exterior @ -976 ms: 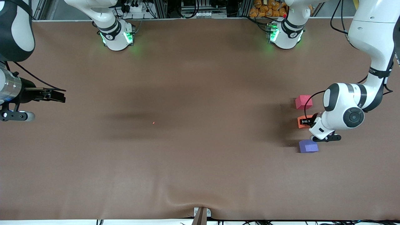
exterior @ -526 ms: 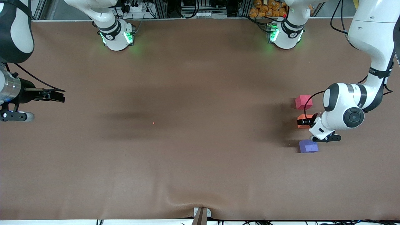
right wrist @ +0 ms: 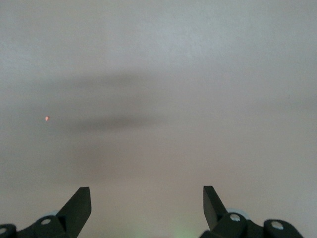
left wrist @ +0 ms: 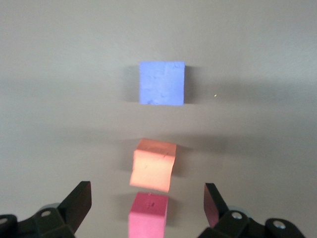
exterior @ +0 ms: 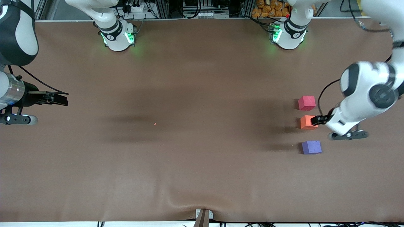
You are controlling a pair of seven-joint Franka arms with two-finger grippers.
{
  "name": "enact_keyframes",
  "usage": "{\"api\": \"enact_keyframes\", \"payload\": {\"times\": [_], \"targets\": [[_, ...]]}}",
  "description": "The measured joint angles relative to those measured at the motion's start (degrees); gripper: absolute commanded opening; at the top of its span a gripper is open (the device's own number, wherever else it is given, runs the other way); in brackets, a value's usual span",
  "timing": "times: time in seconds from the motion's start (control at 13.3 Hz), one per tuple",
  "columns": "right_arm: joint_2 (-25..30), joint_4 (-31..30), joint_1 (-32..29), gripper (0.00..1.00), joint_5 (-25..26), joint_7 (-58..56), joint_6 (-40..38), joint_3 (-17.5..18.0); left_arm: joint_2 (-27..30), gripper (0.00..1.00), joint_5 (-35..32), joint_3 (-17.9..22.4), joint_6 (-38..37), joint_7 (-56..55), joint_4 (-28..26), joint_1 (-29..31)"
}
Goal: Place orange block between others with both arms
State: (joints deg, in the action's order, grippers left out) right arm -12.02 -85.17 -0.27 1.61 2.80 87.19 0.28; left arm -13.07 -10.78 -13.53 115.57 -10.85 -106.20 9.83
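The orange block (exterior: 308, 122) rests on the brown table in a row between the pinkish-red block (exterior: 306, 103) and the purple block (exterior: 311, 147), with a gap on each side. My left gripper (exterior: 318, 120) hangs open just off the orange block, toward the left arm's end of the table, holding nothing. The left wrist view shows the purple block (left wrist: 162, 83), the orange block (left wrist: 153, 166) and the pinkish-red block (left wrist: 148, 215) in line, all clear of the left gripper (left wrist: 147, 194). My right gripper (exterior: 61, 99) waits open at the right arm's end, and between its fingertips (right wrist: 147, 196) there is only bare table.
A tiny orange crumb (exterior: 155, 124) lies on the brown table cover (exterior: 202, 164) near the middle, also seen as a speck (right wrist: 47, 118) in the right wrist view. The cover has a wrinkle at the edge nearest the front camera.
My left gripper has opened and let go of the orange block, and the arm has risen and drawn back toward its own end of the table. The right arm has barely shifted.
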Motion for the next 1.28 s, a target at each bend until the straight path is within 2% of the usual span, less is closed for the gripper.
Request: {"api": "enact_keyframes", "payload": {"times": [0.15,0.45,0.68,0.83,0.9,1.28], "targets": [[0.09,0.03,0.16,1.00,-0.22,0.00,0.17,0.05,4.60,1.00,0.13,0.00,-8.83,2.05,3.28,0.04],[0.16,0.23,0.15,1.00,-0.25,0.00,0.16,-0.01,8.25,1.00,4.24,0.03,-24.69,9.22,13.44,0.17],[0.17,0.54,0.11,1.00,-0.70,0.00,-0.25,-0.16,11.79,1.00,6.94,1.90,-31.41,12.53,17.40,-1.55],[0.28,0.68,-0.02,1.00,-2.86,0.01,-1.32,-0.47,13.10,1.00,9.02,7.83,-35.28,12.86,20.70,-7.31],[0.37,0.87,-0.14,1.00,-3.31,0.01,-1.80,-0.58,13.28,1.00,10.31,9.54,-36.35,12.86,22.27,-8.74],[0.49,2.51,-1.38,1.00,-3.18,0.01,-2.07,-0.94,13.16,1.00,11.20,10.26,-39.69,12.86,23.63,-9.76]]}}
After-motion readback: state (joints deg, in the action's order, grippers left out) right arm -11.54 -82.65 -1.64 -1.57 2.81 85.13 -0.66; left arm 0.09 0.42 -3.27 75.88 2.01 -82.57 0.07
